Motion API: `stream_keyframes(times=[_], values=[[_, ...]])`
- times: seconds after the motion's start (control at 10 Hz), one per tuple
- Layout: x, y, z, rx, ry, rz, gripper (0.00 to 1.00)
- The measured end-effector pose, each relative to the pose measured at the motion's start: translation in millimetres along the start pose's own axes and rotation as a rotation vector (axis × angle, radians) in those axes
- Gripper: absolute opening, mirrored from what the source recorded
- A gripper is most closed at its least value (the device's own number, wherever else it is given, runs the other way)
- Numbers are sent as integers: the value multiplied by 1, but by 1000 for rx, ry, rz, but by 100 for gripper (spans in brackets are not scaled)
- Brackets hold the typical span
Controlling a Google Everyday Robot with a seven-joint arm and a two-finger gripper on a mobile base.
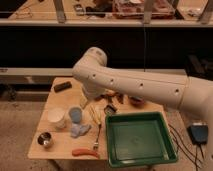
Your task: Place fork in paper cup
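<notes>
Dark shelving fills the background behind a small wooden worktop [56,102] on a speckled grey floor. A green tray [165,150] takes the 4 o'clock quarter, reaching the near and right edges. Bare wood shows along the left edge, between a dark block [62,86] at 11 o'clock and the paper cup [56,118] at 9 o'clock. A blue-grey cup [75,114] stands just beside the paper cup, at its 3 o'clock. A steel cup [45,140] sits at 7 o'clock.

The fork [96,139] lies flat at 6 o'clock, just left of the tray. Around it are a crumpled blue cloth [80,130], a pale yellow utensil [95,116] and an orange sausage-shaped thing [85,152]. The white arm [135,87] crosses the far half. The tool [95,98] hangs near the centre, apart from the fork; whether it is wide or narrow I cannot tell.
</notes>
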Motion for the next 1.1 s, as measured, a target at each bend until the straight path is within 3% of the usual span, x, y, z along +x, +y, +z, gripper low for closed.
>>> stream_keyframes(times=[0.2, 0.6, 0.9, 1.1], values=[[-21, -20, -4, 14, 5, 114, 80], [-28, -23, -4, 13, -10, 169, 80], [-35, -29, 25, 22, -97, 238, 80], [-52, -49, 53, 68, -165, 268, 80]])
